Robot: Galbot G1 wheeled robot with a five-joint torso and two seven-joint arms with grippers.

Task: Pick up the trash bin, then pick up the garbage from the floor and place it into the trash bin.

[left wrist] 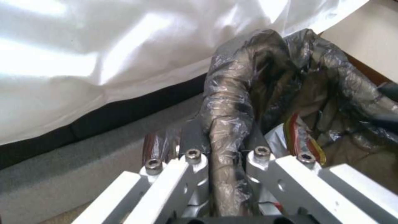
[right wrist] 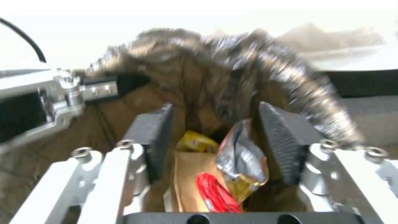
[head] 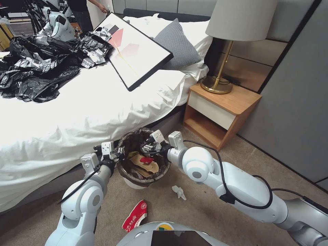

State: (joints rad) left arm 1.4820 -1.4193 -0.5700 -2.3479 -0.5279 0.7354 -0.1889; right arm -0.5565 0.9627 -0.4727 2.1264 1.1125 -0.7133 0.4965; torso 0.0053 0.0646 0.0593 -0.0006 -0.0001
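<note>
Two grippers work at the small round white plastic trash bin (head: pixel 138 182) with its dark bag liner, beside the bed. Left gripper (head: pixel 116 155) is clamped on the left rim, apparently steadying the bin. Right gripper (right wrist: pixel 215 133) hangs over the mouth, jaws wide and empty. Inside lie a tan paper bag (right wrist: pixel 191 174), yellow wrapper (right wrist: pixel 195 143) and red wrapper (right wrist: pixel 215 193). A red-and-white wrapper (head: pixel 135 214) and white tissue wad (head: pixel 179 192) lie on the near floor.

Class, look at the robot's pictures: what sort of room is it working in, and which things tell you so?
Most likely a bedroom: a bed with white sheets, a grey pillow, and a lamp on a wooden nightstand.
</note>
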